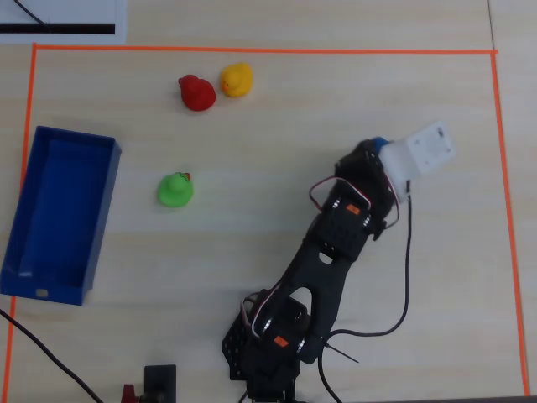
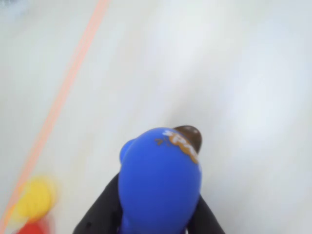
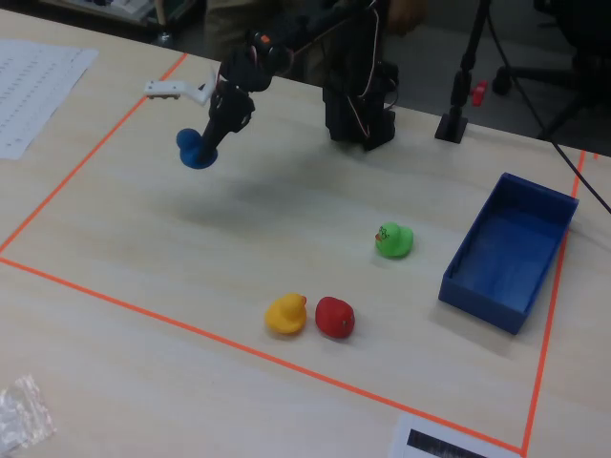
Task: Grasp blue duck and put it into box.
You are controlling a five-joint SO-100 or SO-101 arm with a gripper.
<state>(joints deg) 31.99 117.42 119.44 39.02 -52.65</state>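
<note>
My gripper [image 3: 202,148] is shut on the blue duck [image 3: 195,150] and holds it in the air above the table. In the wrist view the blue duck [image 2: 161,180] fills the lower middle between my black fingers [image 2: 100,212], its brown-orange beak pointing away. In the overhead view only a sliver of the duck [image 1: 380,143] shows beside the white wrist camera [image 1: 424,151]. The box [image 1: 59,214], a blue open tray, lies at the left in the overhead view and at the right in the fixed view [image 3: 511,250]. It is empty.
A green duck [image 1: 174,190] sits right of the box. A red duck [image 1: 197,93] and a yellow duck [image 1: 237,80] sit together near the far tape line. Orange tape [image 1: 252,50] frames the work area. The arm base [image 1: 273,344] stands at the bottom.
</note>
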